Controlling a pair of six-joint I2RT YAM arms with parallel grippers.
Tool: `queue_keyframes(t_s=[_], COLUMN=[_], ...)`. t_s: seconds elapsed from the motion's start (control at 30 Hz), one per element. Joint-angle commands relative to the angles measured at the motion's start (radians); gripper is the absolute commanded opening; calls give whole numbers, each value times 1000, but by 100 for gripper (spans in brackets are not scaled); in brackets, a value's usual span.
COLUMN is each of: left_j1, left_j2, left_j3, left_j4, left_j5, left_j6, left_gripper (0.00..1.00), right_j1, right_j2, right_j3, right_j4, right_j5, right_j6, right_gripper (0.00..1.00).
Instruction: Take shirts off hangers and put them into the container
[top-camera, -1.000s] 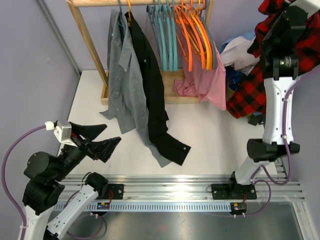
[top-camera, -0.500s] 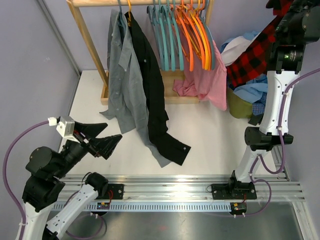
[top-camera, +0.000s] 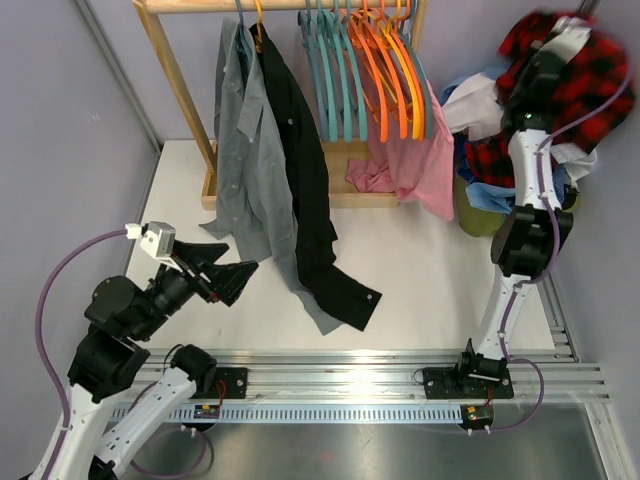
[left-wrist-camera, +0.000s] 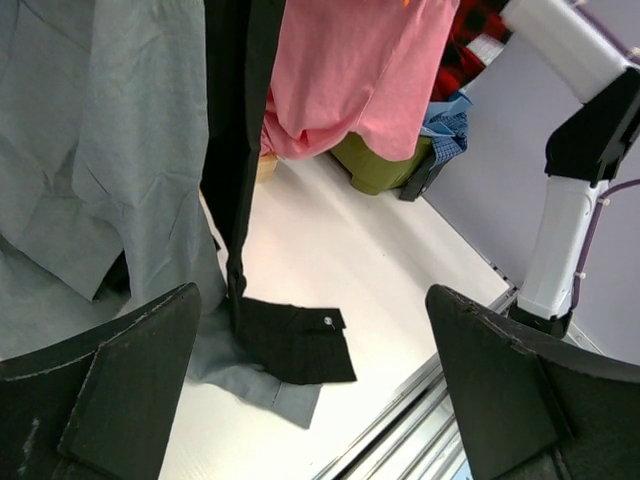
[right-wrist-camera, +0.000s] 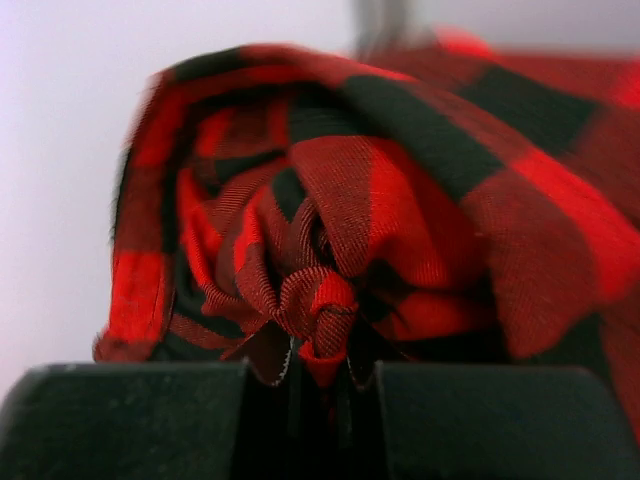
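Between the pressed-together fingers of the right gripper (right-wrist-camera: 315, 385) we pinch a bunched fold of the plaid flannel (right-wrist-camera: 400, 200), raised above the container (top-camera: 478, 215). We should lower it over the container's middle before releasing, so no sleeve trails outside. Our left gripper (top-camera: 238, 260) stands spread, facing 2 hung ones: the grey shirt (top-camera: 245, 150) and the black shirt (top-camera: 305, 190).

Room to pass over bare table (top-camera: 430, 270), near centre to right, between black shirt (top-camera: 300, 170) cuff and right arm (top-camera: 525, 240). Blocked at left: grey shirt (top-camera: 245, 150) and black shirt hanging down to tabletop, just right of wide-open left gripper (top-camera: 242, 258). Crowded at far centre: hangers (top-camera: 370, 70), pink garment (top-camera: 425, 170) over rack (top-camera: 180, 90) base. Far right: bin (top-camera: 478, 215) heaped with clothes, plaid shirt (top-camera: 590, 80) bunched above.
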Motion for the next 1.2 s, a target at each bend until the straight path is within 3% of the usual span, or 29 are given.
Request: queue_keyframes(t_s=[0.0,0.2,0.4,0.43,0.47,0.5,0.53,0.6,0.8,1.0,1.17], left_j1=[1,1,1,1,1,1,1,1,1,1,1], left_j2=[-7,-23,-78,-99,-112,-122,-142,-153,-150,-156,-175], left_j3=[-53,-90,-109,-107,-106,-101,-97,-86,-32,-6,8], left_j4=[97,127,106,89,80,72,54,37,-15,-28,-41], left_j5=[2,45,53,47,42,34,14,0,-29,-36,-49], left_j6=[-41,-61,-82,-83,-81,-79,-81,-67,-18,17,45], left_gripper=[99,99,99,99,99,99,99,99,99,99,99], right_j1=[7,7,7,7,5,5,5,7,7,101,247], right_j2=[70,201,288,261,235,201,168,42,-383,-704,-926], right_j3=[-176,-336,-61,-45,-36,-40,-42,-75,-325,-494,-609], right_j4=[-260,-573,-917,-920,-914,-882,-870,-796,-490,-364,-325], right_j5=[-108,-177,-110,-103,-105,-119,-120,-134,-148,-105,-329], right_j6=[225,442,431,422,410,397,379,356,278,158,123], right_gripper=[0,0,1,9,28,61,77,99,99,99,99])
